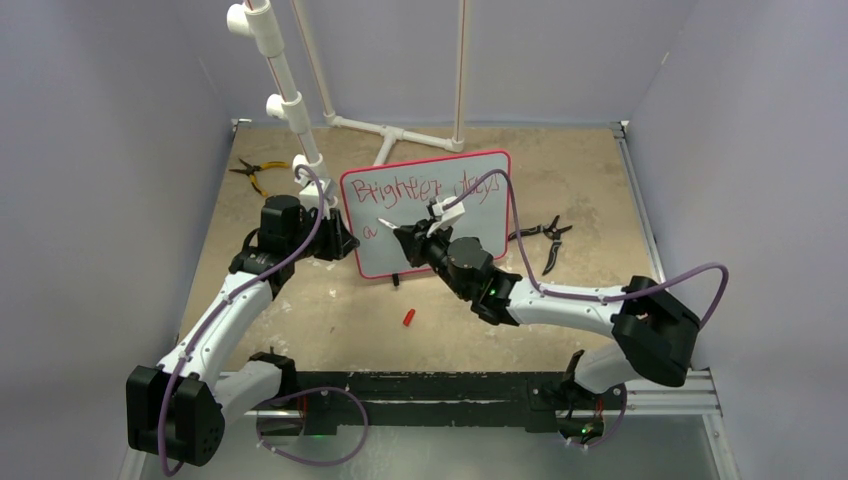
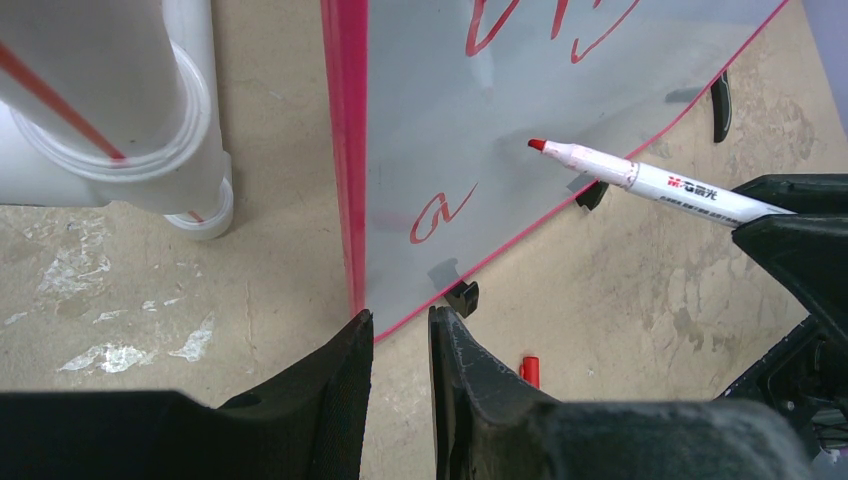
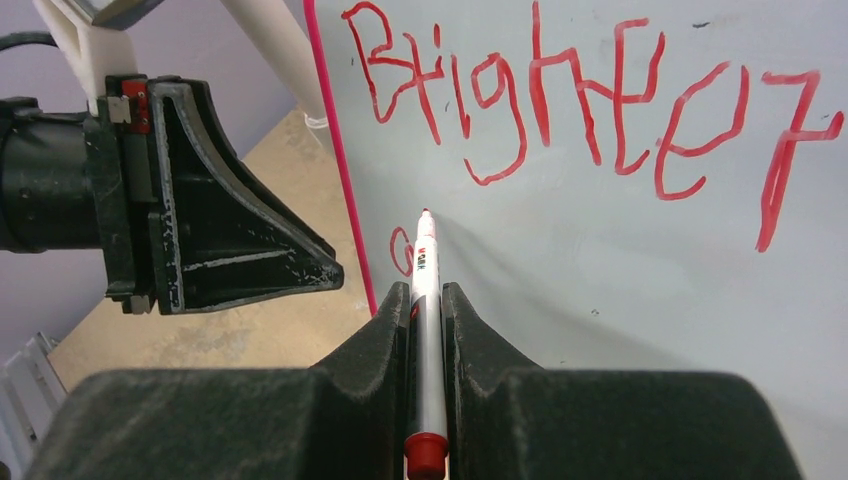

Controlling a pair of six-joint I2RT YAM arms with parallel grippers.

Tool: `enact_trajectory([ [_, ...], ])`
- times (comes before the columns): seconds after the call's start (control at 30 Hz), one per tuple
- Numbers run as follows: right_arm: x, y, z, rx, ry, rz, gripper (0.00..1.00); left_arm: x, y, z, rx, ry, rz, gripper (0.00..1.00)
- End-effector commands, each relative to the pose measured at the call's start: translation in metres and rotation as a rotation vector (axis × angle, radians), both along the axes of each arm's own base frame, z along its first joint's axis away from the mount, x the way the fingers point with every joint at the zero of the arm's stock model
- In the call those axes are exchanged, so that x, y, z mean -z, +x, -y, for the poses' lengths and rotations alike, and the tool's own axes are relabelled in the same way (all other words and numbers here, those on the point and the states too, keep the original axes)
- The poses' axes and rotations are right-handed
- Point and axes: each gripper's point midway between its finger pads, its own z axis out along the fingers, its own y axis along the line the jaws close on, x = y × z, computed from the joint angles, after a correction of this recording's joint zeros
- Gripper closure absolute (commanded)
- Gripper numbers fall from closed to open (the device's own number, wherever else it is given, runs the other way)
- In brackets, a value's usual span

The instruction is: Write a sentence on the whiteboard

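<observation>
- Nearest you on the table (image 1: 330,320) lies a small red cap (image 1: 408,317). It is loose, just in front of the board's lower edge and apart from both arms.
- Your left gripper (image 2: 400,325) is closed down narrow on nothing, beside the lower left corner of the whiteboard (image 1: 482,222). The red frame lies beyond its two fingertips, and one of the board's black feet (image 2: 462,297) stands just beyond them.
- Your right gripper (image 3: 427,295) pinches the marker (image 3: 424,262) along its barrel. The red butt end points toward the wrist and the red tip points at the board face.
- The marker tip sits in the lower left part of the board, just right of the lone "a". From these views you cannot tell whether it touches the surface or hangs just off it.
- The whiteboard stands upright on its feet about the middle of the table, with its written face toward the arms.
- The sentence (image 1: 430,187) is in thin red lettering. The top row reads "Brighter days", and the second row holds only the "a" near the left edge.
- A pair of black pliers (image 1: 545,238) lies on the table just right of the board. Yellow-handled pliers (image 1: 255,172) lie behind it to the left, well apart from it.
- A white pipe post (image 1: 283,85) rises right beside the board's left edge, behind your left gripper.
- Farthest back, a white pipe frame (image 1: 400,133) stands at the rear of the table.
</observation>
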Motion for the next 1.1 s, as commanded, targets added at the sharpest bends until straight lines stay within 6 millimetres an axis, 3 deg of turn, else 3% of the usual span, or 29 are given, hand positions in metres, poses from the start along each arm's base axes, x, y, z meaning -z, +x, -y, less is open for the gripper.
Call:
enact_trajectory([
  [0.0, -0.021, 0.005, -0.010, -0.013, 0.035, 0.049, 1.00, -0.005, 0.003, -0.001, 0.000, -0.006, 0.035, 0.74],
  [0.43, -0.008, 0.010, -0.020, -0.020, 0.017, 0.037, 1.00, -0.005, 0.003, 0.000, 0.003, -0.008, 0.033, 0.74],
  [0.73, -0.002, 0.010, -0.003, 0.040, 0.004, 0.005, 1.00, -0.005, 0.003, 0.000, 0.005, -0.009, 0.032, 0.74],
  [1.07, 0.029, 0.005, 0.008, 0.059, -0.049, -0.052, 1.00, -0.005, 0.003, 0.000, 0.005, -0.012, 0.033, 0.75],
])
